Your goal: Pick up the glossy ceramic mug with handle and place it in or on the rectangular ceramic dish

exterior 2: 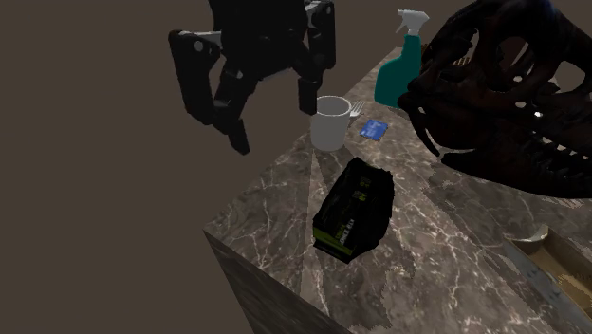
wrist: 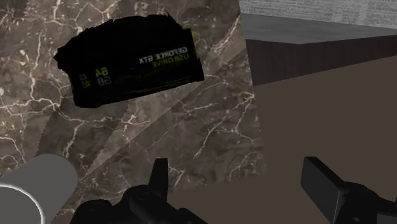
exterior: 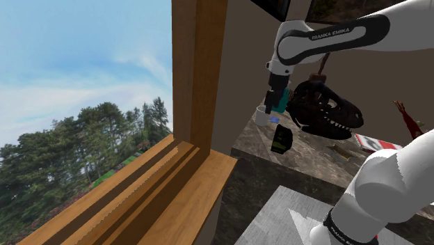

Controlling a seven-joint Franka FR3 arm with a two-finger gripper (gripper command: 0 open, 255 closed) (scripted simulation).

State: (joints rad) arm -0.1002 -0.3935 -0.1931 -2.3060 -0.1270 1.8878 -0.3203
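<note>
A plain white mug stands upright near the marble counter's edge; its handle is hidden. In the shoulder view the mug sits just below the hand. My black gripper hovers above the counter's edge beside the mug, open, nothing between its fingers. In the wrist view the mug lies outside the gripper, beyond one finger. A pale rectangular dish pokes in at the second exterior view's lower right, past the skull.
A black box with green print lies beside the mug. A large dark dinosaur skull fills the counter's far side. A teal spray bottle, a blue card and a fork stand behind the mug. A wooden window frame rises nearby.
</note>
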